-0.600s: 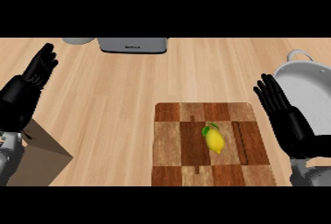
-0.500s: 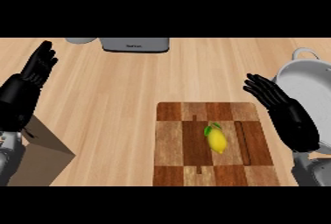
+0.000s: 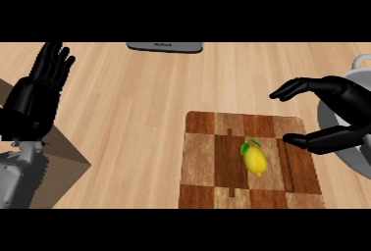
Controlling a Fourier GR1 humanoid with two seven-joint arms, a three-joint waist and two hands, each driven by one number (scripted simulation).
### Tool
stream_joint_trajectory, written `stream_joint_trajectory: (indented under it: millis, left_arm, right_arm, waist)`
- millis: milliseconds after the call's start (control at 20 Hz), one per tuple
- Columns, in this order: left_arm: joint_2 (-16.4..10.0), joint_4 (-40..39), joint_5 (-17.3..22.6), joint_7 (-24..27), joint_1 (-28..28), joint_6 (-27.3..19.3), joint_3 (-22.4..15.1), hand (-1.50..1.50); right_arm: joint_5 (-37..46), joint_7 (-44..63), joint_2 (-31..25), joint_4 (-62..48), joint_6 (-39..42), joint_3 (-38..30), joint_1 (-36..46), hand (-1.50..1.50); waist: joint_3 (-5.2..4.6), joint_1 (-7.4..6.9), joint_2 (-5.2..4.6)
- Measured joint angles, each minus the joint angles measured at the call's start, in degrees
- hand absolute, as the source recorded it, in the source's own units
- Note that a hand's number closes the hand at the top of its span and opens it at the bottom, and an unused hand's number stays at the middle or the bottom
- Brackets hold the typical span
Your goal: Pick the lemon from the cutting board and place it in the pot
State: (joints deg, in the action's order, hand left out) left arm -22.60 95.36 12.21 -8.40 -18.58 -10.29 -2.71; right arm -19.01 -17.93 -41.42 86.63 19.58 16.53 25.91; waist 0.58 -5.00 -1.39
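Lemon on board, right hand cupped beside it, nothing held.

Nearest: the cutting board (image 3: 204, 164), with the lemon (image 3: 254, 160) lying on its side near the centre, long axis roughly fore-and-aft and its green leaf at the far tip. It looks light, with a firm rind and a smooth oval body, so it is likely to roll or squirt out of a pinch at the tapered ends. Best taken across the fat middle, thumb on one flank and fingers on the other. The right hand (image 3: 346, 101) is over the board's right edge, just beside the fruit, its fingers and thumb bowed into a wide-open cup and apart from the lemon. The pot (image 3: 357, 162) lies under and behind that hand, at the right edge. The left hand (image 3: 35, 95) rests at the left edge, fingers straight and upright.
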Motion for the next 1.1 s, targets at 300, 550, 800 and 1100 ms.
stream_joint_trajectory:
  millis: [300,550,800,1100]
  left_arm:
    - [1.31,-0.58,0.61,1.3,-0.02,-1.0,0.44,0.0]
    - [1.4,-1.38,0.22,2.39,0.38,-1.48,0.68,0.0]
    - [1.45,-2.52,0.06,3.23,0.01,-1.7,1.02,0.0]
    - [1.29,-2.24,0.26,3.75,1.43,-1.52,1.56,0.0]
  right_arm:
    - [9.89,-18.1,-4.09,-7.37,8.75,1.29,4.36,-1.5]
    - [20.3,-23.91,-7.93,-10.9,6.75,4.79,8.32,-1.5]
    - [30.18,-25.34,-9.4,-10.99,4.53,11.59,11.72,-1.5]
    - [37.35,-24.11,-6.81,-11.77,3.54,17.54,14.58,-1.5]
  waist:
    - [0.53,0.57,0.08]
    - [0.63,1.39,0.64]
    - [0.66,2.19,1.11]
    - [0.68,3.01,1.64]
